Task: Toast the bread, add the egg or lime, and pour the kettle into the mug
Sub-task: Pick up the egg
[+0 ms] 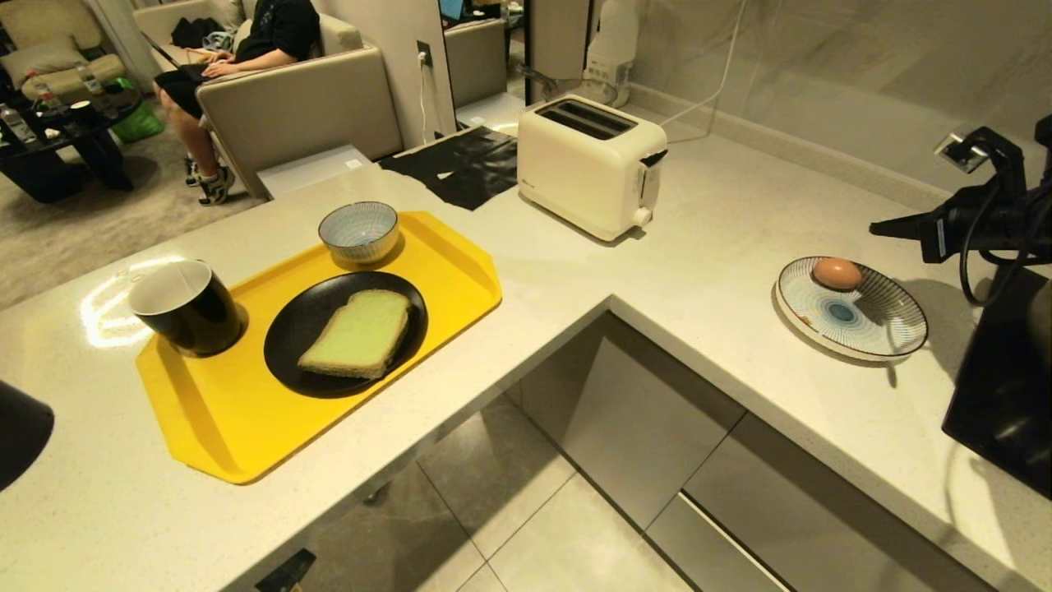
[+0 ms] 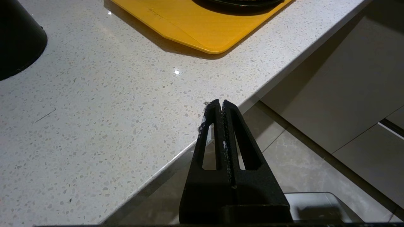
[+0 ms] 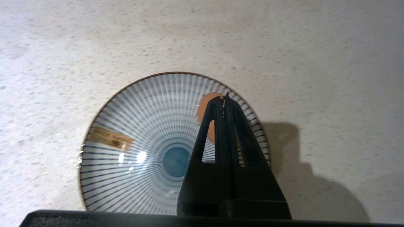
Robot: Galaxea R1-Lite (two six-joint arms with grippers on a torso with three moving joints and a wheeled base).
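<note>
The pale green bread (image 1: 357, 335) lies flat on a black plate (image 1: 283, 345) on a yellow tray (image 1: 205, 427). The black mug (image 1: 185, 308) stands at the tray's left corner. The orange-brown egg (image 1: 837, 273) rests at the far rim of a striped plate (image 1: 871, 325) on the right counter. My right gripper (image 1: 875, 228) hovers shut and empty to the right of the egg. In the right wrist view its tips (image 3: 224, 96) cover part of the egg (image 3: 203, 107). My left gripper (image 2: 220, 102) is shut and empty, parked over the counter's front edge. A black body (image 1: 20, 432) cut by the left edge may be the kettle.
A cream toaster (image 1: 588, 164) with open slots stands at the back of the counter. A small blue-and-white striped bowl (image 1: 358, 232) sits on the tray's far end. A person sits on a sofa (image 1: 296, 107) beyond the counter. The counter forms an inner corner with floor below.
</note>
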